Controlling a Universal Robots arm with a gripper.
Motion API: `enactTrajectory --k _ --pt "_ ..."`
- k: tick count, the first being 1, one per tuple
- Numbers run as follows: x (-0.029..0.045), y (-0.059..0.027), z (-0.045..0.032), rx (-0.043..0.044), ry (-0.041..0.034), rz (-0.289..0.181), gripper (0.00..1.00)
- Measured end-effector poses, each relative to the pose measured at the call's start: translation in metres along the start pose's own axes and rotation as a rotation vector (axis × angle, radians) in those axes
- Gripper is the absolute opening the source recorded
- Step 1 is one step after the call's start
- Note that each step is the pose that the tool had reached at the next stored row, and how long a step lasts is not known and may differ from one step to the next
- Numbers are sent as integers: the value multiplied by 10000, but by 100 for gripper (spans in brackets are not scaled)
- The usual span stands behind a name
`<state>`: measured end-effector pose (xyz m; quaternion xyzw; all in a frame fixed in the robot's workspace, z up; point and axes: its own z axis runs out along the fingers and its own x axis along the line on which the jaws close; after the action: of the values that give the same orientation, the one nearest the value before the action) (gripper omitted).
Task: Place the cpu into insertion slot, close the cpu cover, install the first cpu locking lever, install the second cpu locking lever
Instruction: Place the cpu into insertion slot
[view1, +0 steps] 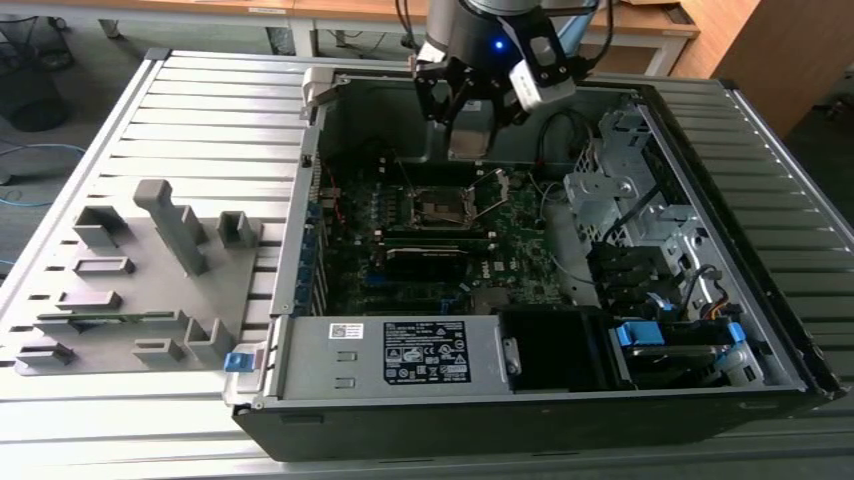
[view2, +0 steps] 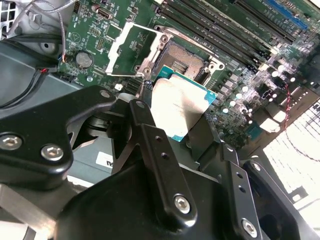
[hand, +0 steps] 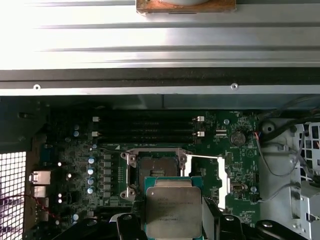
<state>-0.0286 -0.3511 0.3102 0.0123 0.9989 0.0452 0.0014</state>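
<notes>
Gripper (view2: 177, 120) fingers pinch the cpu (hand: 173, 210); we see it hanging near the insertion slot (hand: 155, 167), cpu cover (view2: 119, 46) flipped open.

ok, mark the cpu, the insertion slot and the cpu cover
the cpu (hand: 172, 210), first wrist view, metal top.
the insertion slot (hand: 156, 169), first wrist view, dark centre.
the cpu cover (hand: 223, 180), first wrist view, frame side.
</notes>
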Motion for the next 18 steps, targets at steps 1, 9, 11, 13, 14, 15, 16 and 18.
enactTrajectory --k 1,9,11,13,14,15,16,18 --pt "0 -1 16 0 0 0 54" --pt "0 -11 125 -1 0 0 54" --pt "0 -12 127 2 1 0 54" --pt "0 -12 128 2 1 0 54" --pt "0 -12 129 1 0 0 54" --pt "0 -12 133 -3 -1 0 54" --pt "0 -12 140 -5 -2 0 54" --pt "0 -14 156 0 0 0 54"
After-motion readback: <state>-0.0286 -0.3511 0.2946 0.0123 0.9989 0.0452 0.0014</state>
